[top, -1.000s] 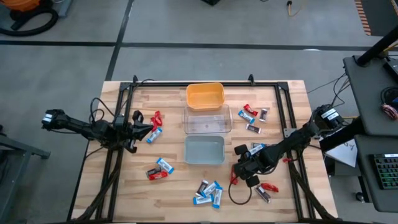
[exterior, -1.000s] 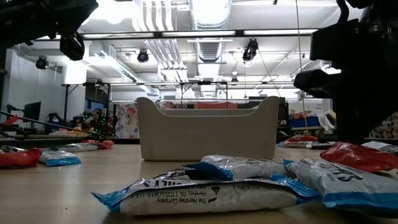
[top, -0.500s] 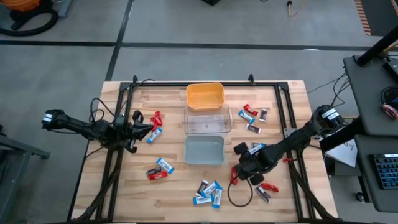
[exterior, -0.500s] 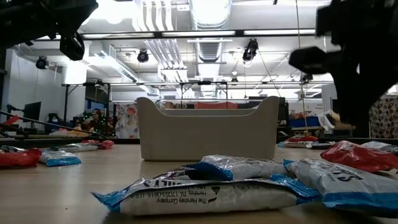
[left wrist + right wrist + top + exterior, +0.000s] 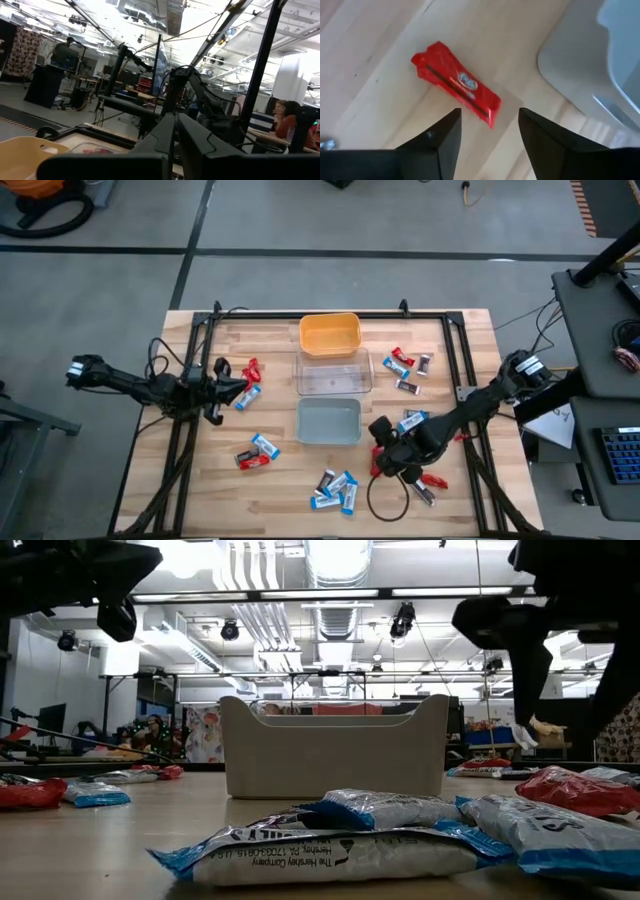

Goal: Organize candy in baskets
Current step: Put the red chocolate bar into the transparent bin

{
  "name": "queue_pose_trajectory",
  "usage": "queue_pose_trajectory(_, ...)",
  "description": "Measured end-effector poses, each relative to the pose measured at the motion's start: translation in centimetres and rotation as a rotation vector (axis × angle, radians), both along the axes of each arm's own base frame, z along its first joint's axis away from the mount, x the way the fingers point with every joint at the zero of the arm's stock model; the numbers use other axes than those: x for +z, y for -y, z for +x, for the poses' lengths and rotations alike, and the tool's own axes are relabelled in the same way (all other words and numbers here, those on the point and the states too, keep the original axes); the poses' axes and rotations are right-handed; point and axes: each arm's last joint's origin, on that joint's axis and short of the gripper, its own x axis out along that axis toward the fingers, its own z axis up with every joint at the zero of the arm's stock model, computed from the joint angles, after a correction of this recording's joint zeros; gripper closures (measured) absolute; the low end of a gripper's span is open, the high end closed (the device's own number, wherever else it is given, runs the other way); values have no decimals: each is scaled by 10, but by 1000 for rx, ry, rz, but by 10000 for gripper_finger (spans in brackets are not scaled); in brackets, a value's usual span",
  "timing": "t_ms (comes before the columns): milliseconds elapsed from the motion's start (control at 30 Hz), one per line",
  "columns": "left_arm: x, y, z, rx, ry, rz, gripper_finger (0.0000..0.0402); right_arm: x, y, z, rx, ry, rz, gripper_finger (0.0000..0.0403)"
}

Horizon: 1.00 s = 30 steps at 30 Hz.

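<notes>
Candy lies scattered over the wooden table (image 5: 280,480) around three baskets set in a line down its middle: the yellow-orange basket (image 5: 329,334) farthest, the clear basket (image 5: 333,373) in the centre, and the pale grey-blue basket (image 5: 329,421) nearest.

To the right of the grey-blue basket, the right gripper (image 5: 384,464) hangs low over the table with its fingers (image 5: 442,142) spread apart and nothing between them. Its wrist view looks down on a red bar (image 5: 456,83) lying flat on the wood just beyond the fingertips, with a rounded corner of the grey-blue basket close beside it.

On the left side, the left gripper (image 5: 238,387) points toward the baskets, its fingers (image 5: 165,132) pressed together and empty. Two red bars (image 5: 250,368) and a blue-and-white bar (image 5: 247,396) lie just beside its tip.

More candy sits elsewhere: a red, blue-and-white and dark trio (image 5: 256,451) at the near left, a blue-and-white cluster (image 5: 335,488) near the front edge, a mixed group (image 5: 408,370) at the far right, and a red bar with a dark bar (image 5: 428,486) near the right gripper.
</notes>
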Motion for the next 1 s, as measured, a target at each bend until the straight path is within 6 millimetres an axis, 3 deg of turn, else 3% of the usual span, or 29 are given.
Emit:
queue_pose_trajectory(300, 0, 0, 0, 6, -3, -2, 396, -37, -6, 9, 62, -92, -73, 211)
queue_pose_trajectory(467, 0, 0, 0, 6, -3, -2, 396, -44, -6, 11, 64, -109, -85, 221)
queue_pose_trajectory(933, 0, 0, 0, 6, -3, -2, 396, -35, -6, 11, -34, -72, -12, 383)
queue_pose_trajectory(1000, 0, 0, 0, 6, -3, -2, 396, -35, -7, 11, -60, -75, 4, 390)
